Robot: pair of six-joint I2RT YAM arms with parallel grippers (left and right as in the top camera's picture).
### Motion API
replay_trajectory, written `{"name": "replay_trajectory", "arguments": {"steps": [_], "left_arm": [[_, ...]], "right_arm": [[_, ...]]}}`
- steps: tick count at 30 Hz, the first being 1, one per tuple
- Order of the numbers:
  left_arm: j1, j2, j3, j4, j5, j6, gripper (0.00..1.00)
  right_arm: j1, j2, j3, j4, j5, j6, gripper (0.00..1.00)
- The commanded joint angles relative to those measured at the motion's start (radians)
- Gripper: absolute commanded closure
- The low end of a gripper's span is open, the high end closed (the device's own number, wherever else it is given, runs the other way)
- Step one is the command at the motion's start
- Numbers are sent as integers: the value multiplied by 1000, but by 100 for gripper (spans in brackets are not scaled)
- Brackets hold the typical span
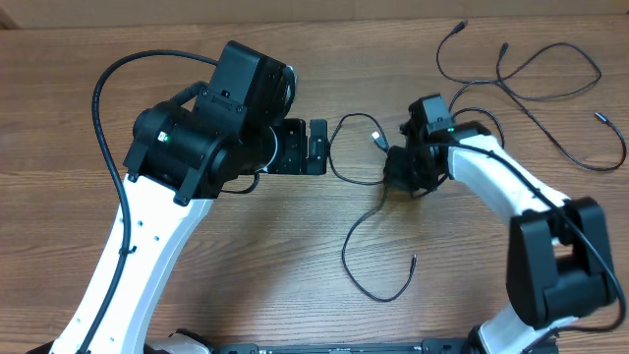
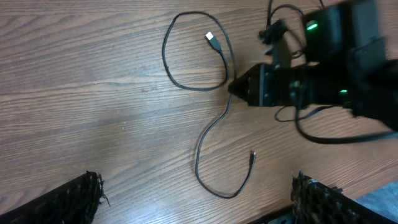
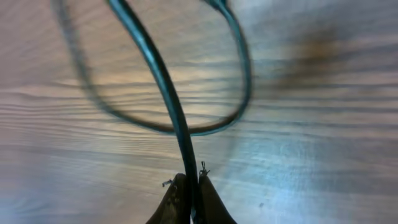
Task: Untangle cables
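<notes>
- The right claw point(image 3: 188, 202) is pressed together on one black cable point(image 3: 163, 87) partway along its length. This is probably to carry it over to the other cables point(image 1: 550, 88), which lie loose in the upper right of the overhead frame.
- The left claw point(image 1: 317, 147) is spread and empty at centre frame, facing the cable's loop — seemingly placed to take the other side.
- The right wrist view alone shows the pinch up close. The left wrist view shows the silvery plug point(image 2: 212, 41) and the cable's run across the surface point(image 2: 93, 93) — only the overhead shows most of the other cables.
</notes>
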Motion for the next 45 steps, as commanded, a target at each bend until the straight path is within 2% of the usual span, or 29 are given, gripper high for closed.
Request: {"name": "replay_trajectory", "arguments": {"steps": [1, 7, 11, 18, 24, 29, 35, 39, 45], "left_arm": [[5, -17, 1, 1, -6, -14, 0], [5, -17, 1, 1, -6, -14, 1], [5, -17, 1, 1, -6, -14, 0], [5, -17, 1, 1, -6, -14, 0], [5, -17, 1, 1, -6, -14, 0], [4, -17, 1, 1, -6, -14, 0], [5, -17, 1, 1, -6, -14, 0], [5, -17, 1, 1, -6, -14, 0], [5, -17, 1, 1, -6, -14, 0]], "right_arm": [[-27, -154, 129, -53, 18, 55, 96], [-88, -323, 246, -164, 37, 64, 96], [-123, -424, 269, -177, 54, 64, 96], [-211, -593, 305, -214, 195, 97, 96], [-323, -690, 352, -249, 208, 97, 96], [-385, -717, 369, -255, 237, 99, 96], [-490, -705, 371, -331, 395, 194, 96], [-612, -653, 371, -430, 502, 255, 96], [-754, -545, 370, -499, 515, 255, 96]]}}
